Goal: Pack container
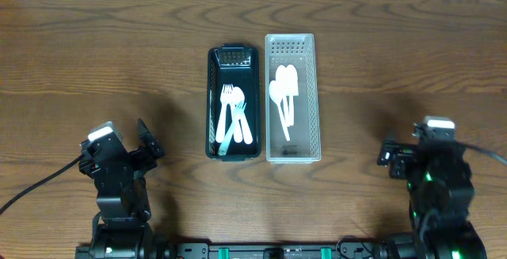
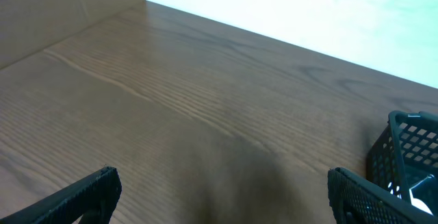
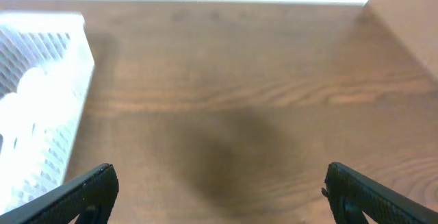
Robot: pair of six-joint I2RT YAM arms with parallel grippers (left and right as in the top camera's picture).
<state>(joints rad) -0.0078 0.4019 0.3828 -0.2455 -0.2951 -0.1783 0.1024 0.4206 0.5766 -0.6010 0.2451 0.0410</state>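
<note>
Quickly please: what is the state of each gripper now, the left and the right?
Left gripper: open, holding nothing.
Right gripper: open, holding nothing.

A basket point(image 1: 212, 104) sits mid-table point(image 1: 95, 53) with forks point(image 1: 230, 99) lying in it. Just right of the basket is a bin point(image 1: 318, 93) holding spoons point(image 1: 283, 89). The left arm point(image 1: 119, 176) stands well left of the basket and nearer the front; the right arm point(image 1: 436, 172) stands well right, beyond the bin.
</note>
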